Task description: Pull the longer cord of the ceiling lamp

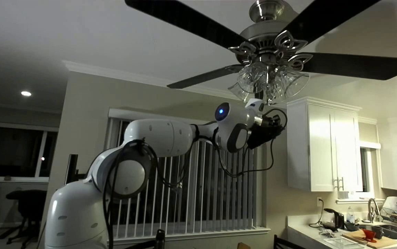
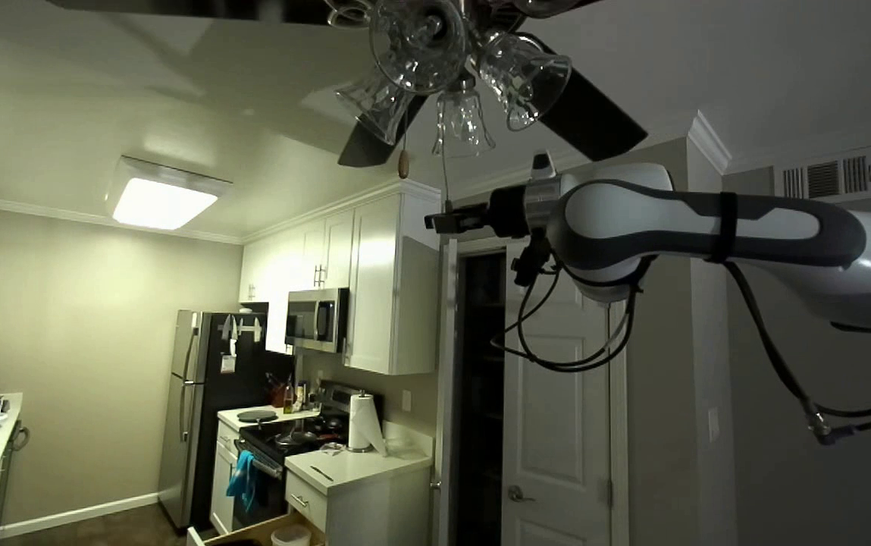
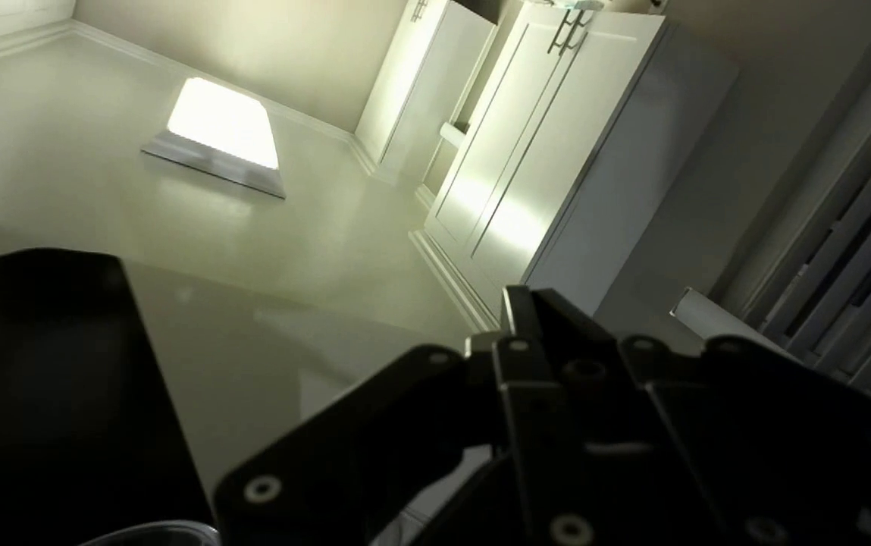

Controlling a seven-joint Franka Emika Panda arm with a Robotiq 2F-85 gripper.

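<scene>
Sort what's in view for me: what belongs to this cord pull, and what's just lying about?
For the job:
ceiling lamp
longer cord
gripper, at the longer cord's lower visible end

Not for the job:
cord with brown pendant
paper towel roll
blue cloth
wooden board

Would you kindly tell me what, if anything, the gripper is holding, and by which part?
The gripper appears to hold the longer cord of the ceiling lamp near the cord's lower end; the exact pinch point is too small to make out.
</scene>
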